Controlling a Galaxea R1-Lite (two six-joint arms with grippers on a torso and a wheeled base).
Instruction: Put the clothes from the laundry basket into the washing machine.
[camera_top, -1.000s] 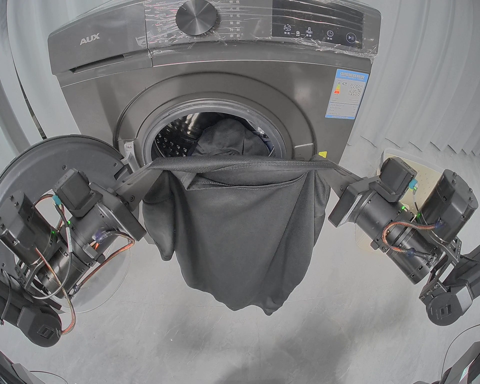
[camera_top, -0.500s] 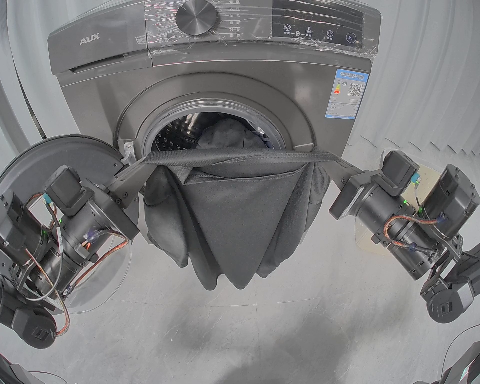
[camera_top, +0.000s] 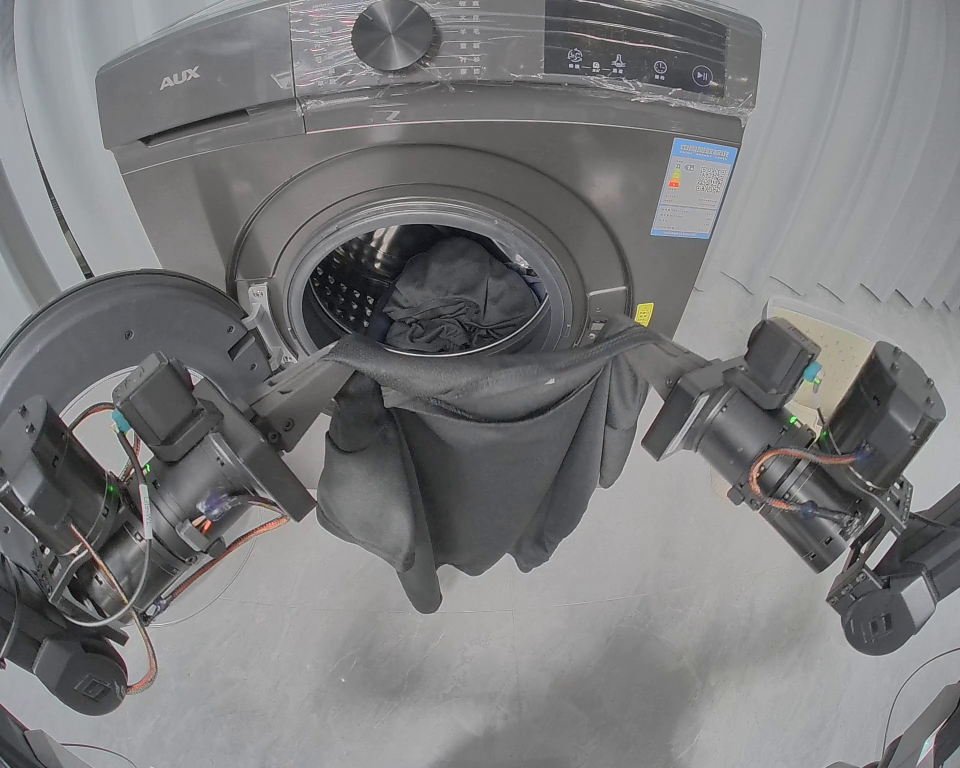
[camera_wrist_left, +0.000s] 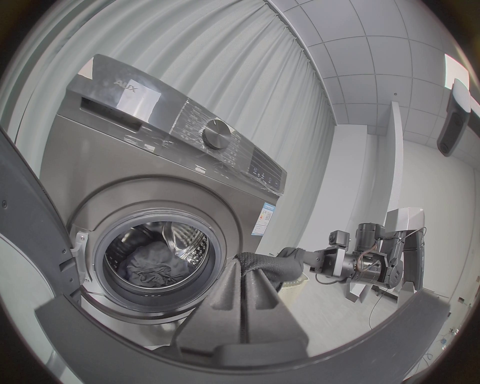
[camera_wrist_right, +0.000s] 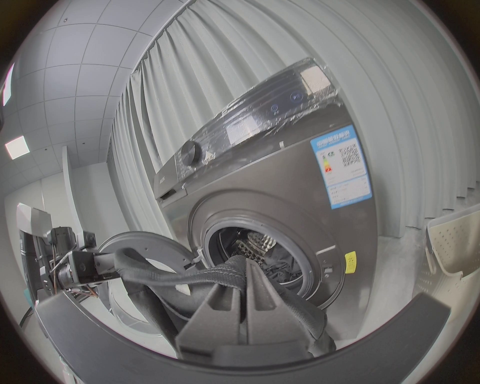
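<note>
A dark grey garment (camera_top: 480, 440) hangs between my two grippers just below the open drum mouth of the washing machine (camera_top: 420, 170). My left gripper (camera_top: 335, 365) is shut on its left end and my right gripper (camera_top: 630, 345) is shut on its right end. The top edge sags slightly between them and the body drapes toward the floor. In the left wrist view the gripper (camera_wrist_left: 243, 272) pinches the garment (camera_wrist_left: 270, 265). In the right wrist view the gripper (camera_wrist_right: 245, 280) clamps the rolled garment edge (camera_wrist_right: 200, 275). More dark clothes (camera_top: 460, 295) lie inside the drum.
The round door (camera_top: 110, 330) stands swung open at the left, close behind my left arm. A pale perforated laundry basket (camera_top: 835, 350) stands on the floor at the right, behind my right arm. Grey floor spreads below the hanging garment; curtains flank the machine.
Both grippers have come slightly closer together with the garment, so its top edge went from taut across the drum mouth to slack below it. The hanging fabric has bunched and swung.
</note>
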